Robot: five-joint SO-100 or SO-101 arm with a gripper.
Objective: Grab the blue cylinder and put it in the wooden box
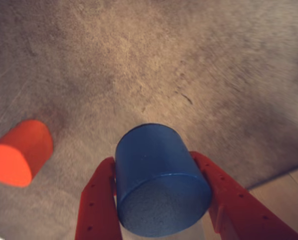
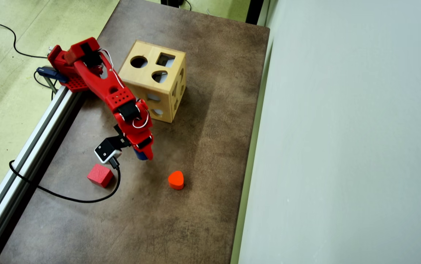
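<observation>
Your tool (image 1: 161, 200) is clenched on the blue cylinder (image 1: 161, 177), which appears lifted off the table (image 2: 203, 110). Pickup looks done. You have transfer left: the wooden box (image 2: 154, 85) stands apart, cylinder not inside.

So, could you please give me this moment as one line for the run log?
gripper: shut on blue cylinder | cylinder: held above table | wooden box: apart, not reached | orange heart piece, red cube: on table
</observation>
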